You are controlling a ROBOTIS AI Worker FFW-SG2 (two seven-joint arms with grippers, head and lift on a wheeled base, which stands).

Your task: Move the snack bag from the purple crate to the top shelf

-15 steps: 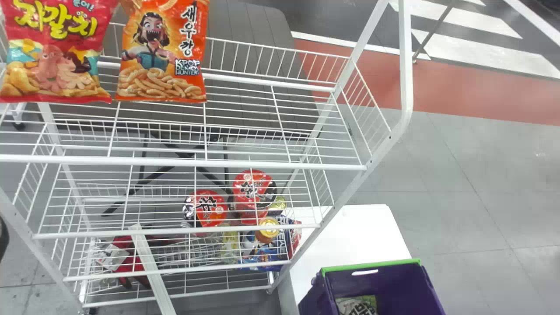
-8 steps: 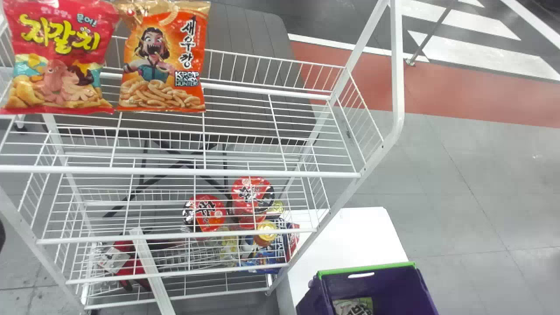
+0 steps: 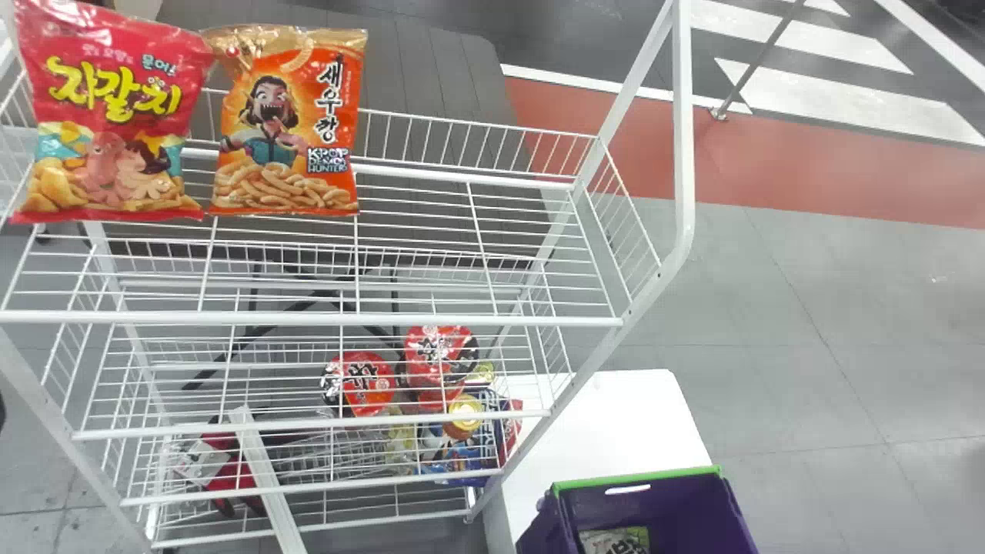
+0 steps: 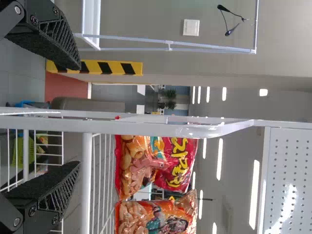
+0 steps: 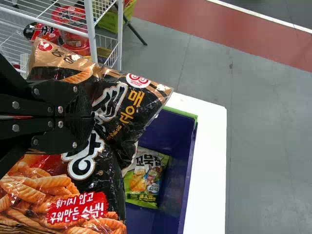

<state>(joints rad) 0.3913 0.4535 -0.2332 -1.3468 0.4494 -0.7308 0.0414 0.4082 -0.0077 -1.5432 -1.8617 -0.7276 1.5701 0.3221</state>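
In the right wrist view my right gripper [image 5: 90,117] is shut on a black and orange snack bag [image 5: 112,161], pinching it near its middle, with the bag over the purple crate [image 5: 168,161]. The purple crate [image 3: 654,512] shows at the bottom right in the head view. The top shelf [image 3: 415,317] of the white rack holds a red bag [image 3: 115,115] and an orange bag [image 3: 288,123], upright side by side at its left. My left gripper [image 4: 78,114] stands open beside the rack in the left wrist view, nothing between its fingers.
A green snack bag [image 5: 146,178] lies inside the crate, which stands on a white table [image 3: 616,431]. Cup noodles [image 3: 439,358] and other packs sit on lower shelves. The rack's right post [image 3: 683,154] rises beside the top shelf.
In the head view the rack and its bags have shifted downward and the rack's right side slightly left. The crate has slid a little left and down.
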